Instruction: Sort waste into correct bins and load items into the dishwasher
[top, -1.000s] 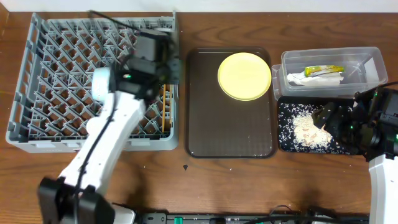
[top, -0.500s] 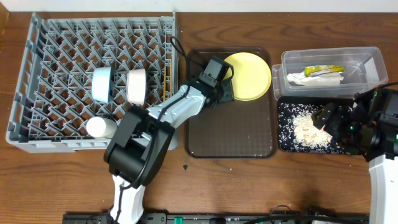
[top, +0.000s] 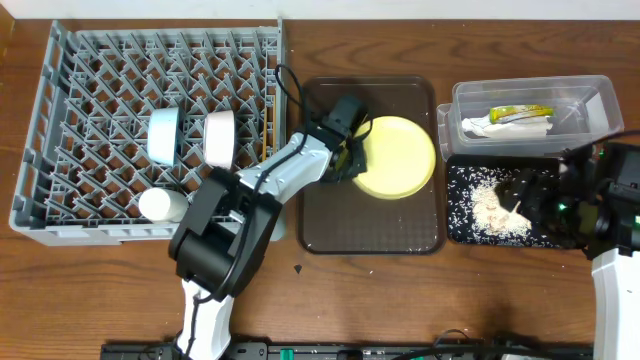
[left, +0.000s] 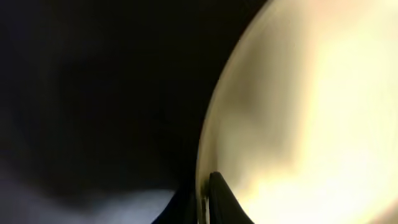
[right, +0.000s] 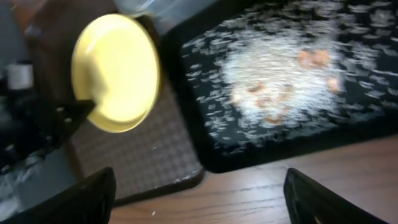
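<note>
The round yellow plate (top: 398, 158) is over the brown tray (top: 370, 225), and my left gripper (top: 350, 152) is shut on its left rim. In the left wrist view the plate (left: 311, 112) fills the right side, its edge pinched at my left gripper (left: 204, 190). The grey dishwasher rack (top: 90, 70) holds a light blue bowl (top: 162, 136), a white bowl (top: 220, 137), a white cup (top: 160, 205) and chopsticks (top: 268, 145). My right gripper (top: 522, 190) hangs open over the black tray (top: 460, 232) of crumbs (top: 488, 205). The clear tub (top: 585, 95) holds the wrapper (top: 520, 113) and tissue (top: 498, 128).
In the right wrist view, bare wood table (right: 249, 193) lies under my right gripper (right: 199, 193), with the brown tray's corner (right: 143, 155), the black tray (right: 261, 158) and the plate (right: 118, 71) beyond. The rack's right wall (top: 282, 120) stands close to the brown tray.
My left arm swung from the rack to the plate and shut on its left rim. The plate has shifted toward the front of the brown tray. The right gripper has barely moved.
</note>
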